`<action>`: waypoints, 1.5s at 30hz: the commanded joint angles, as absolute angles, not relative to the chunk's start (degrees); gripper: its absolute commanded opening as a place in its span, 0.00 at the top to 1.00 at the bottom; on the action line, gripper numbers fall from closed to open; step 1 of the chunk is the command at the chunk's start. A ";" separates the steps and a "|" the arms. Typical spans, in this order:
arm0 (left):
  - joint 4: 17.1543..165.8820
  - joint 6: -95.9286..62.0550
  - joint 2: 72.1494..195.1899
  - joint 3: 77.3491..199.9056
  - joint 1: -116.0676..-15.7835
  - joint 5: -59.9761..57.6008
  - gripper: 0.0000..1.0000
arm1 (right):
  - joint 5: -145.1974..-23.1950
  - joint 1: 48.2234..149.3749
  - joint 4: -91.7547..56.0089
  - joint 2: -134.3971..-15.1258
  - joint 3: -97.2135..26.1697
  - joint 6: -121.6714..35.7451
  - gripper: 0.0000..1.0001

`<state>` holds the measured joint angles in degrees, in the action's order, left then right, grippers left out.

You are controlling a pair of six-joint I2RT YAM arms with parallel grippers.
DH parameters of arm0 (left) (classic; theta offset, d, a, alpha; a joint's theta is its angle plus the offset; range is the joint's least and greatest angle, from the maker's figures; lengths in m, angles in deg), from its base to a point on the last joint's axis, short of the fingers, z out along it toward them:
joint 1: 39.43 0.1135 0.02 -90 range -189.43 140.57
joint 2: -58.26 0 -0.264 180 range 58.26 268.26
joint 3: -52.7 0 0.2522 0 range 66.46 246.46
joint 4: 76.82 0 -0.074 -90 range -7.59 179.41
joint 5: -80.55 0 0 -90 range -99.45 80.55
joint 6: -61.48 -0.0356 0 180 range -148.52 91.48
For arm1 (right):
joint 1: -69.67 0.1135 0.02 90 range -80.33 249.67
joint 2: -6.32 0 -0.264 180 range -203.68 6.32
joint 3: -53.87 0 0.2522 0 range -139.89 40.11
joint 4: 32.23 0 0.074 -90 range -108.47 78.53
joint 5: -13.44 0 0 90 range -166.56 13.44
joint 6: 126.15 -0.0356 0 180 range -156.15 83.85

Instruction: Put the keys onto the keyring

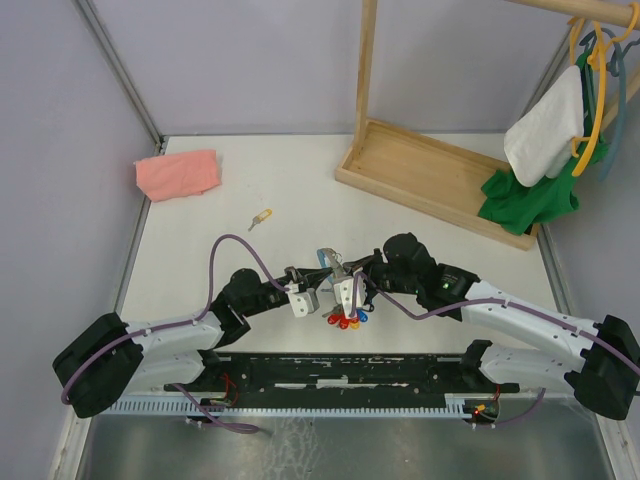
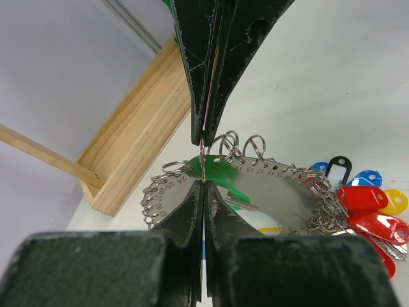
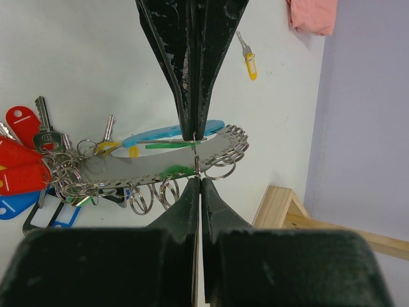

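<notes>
Yellow-headed key (image 1: 261, 218) lies loose toward the far left corner of the desk (image 1: 440, 235), axis diagonal, nearer the left fingers (image 2: 211, 77), which, like the right fingers (image 3: 192, 64), are clamped on the keyring (image 2: 275, 188).

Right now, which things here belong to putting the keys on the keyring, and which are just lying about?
Belongs to the job:
- yellow-headed key, loose on the table
- green-headed key, partly hidden at the keyring
- keyring with its coloured bunch
- left tool and right tool, both shut on its small rings

Lying about:
- pink cloth
- wooden rack
- green garment and white cloth hanging there
</notes>
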<state>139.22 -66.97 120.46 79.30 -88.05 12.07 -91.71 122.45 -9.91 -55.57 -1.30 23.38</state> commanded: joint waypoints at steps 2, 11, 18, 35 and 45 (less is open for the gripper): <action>142.70 -68.24 120.27 80.87 -88.21 13.09 0.97 | -92.37 122.83 -12.67 -55.32 -3.53 22.21 0.99; 143.29 -67.96 120.55 80.96 -88.19 13.11 0.97 | -92.99 122.80 -11.99 -55.57 -3.88 22.23 0.99; 144.38 -67.67 121.24 81.11 -88.29 13.82 0.97 | -94.33 122.84 -11.09 -56.12 -4.40 22.06 0.99; 144.22 -67.15 120.30 81.58 -88.37 16.07 0.97 | -95.35 123.19 -8.93 -57.88 -5.72 22.34 0.99; 128.58 -65.38 116.45 87.08 -88.34 18.95 0.97 | -93.84 124.50 -5.62 -59.56 -7.05 26.90 0.99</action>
<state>131.04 -66.91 118.40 82.58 -87.94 13.73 -92.74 122.95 -6.61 -58.39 -4.27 24.84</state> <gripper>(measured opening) 0.026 0.015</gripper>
